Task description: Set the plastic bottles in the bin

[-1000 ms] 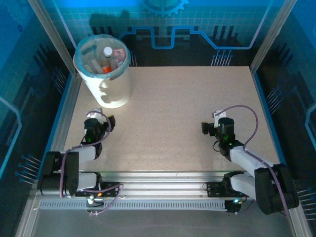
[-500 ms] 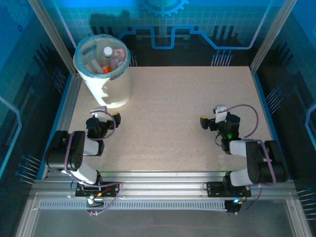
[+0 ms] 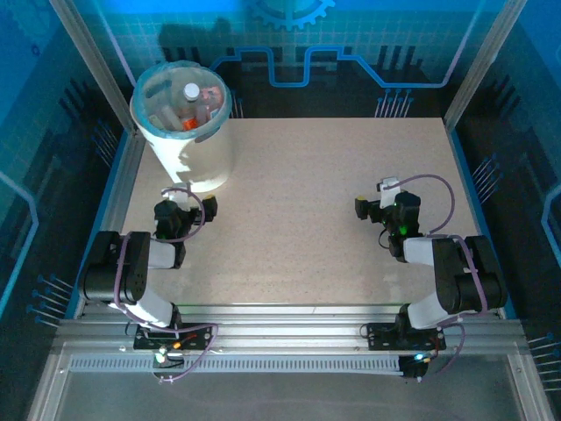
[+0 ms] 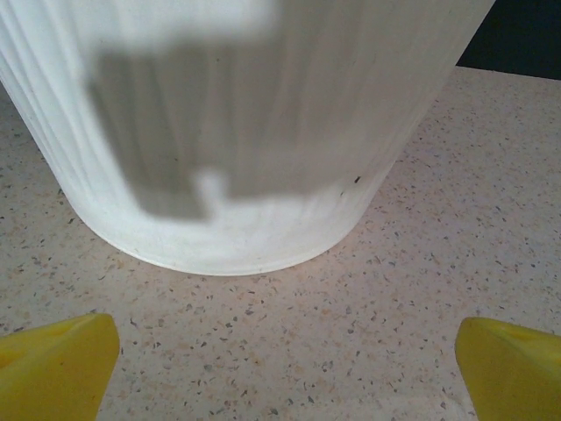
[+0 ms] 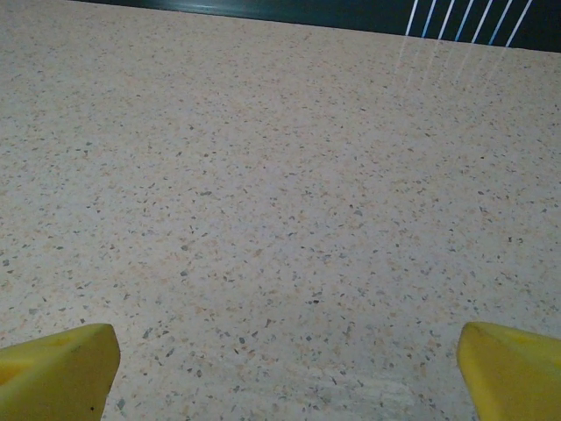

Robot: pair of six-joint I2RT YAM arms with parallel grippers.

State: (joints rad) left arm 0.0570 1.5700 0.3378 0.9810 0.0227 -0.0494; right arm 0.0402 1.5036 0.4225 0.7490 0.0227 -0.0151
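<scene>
The white bin (image 3: 188, 145) with a light blue rim stands at the far left of the table. Several plastic bottles (image 3: 192, 103) lie inside it, one with a white cap and others with pink and orange labels. My left gripper (image 3: 187, 200) rests low just in front of the bin, open and empty. In the left wrist view the bin's ribbed wall (image 4: 237, 132) rises close ahead of the left gripper (image 4: 285, 377), whose yellow fingertips (image 4: 54, 368) stand wide apart. My right gripper (image 3: 375, 200) sits low on the right side, open; the right gripper (image 5: 285, 377) has bare tabletop between its fingertips (image 5: 515, 373).
The speckled beige table (image 3: 307, 210) is framed by metal posts and blue-lit panels. A dark wall with thin white rods (image 5: 465, 17) runs along its far edge. Both arms are folded near their bases at the near edge.
The left gripper's jaws have opened wider. Both arms have reached out a little from their bases, with the grippers edging slightly away from the near edge.
</scene>
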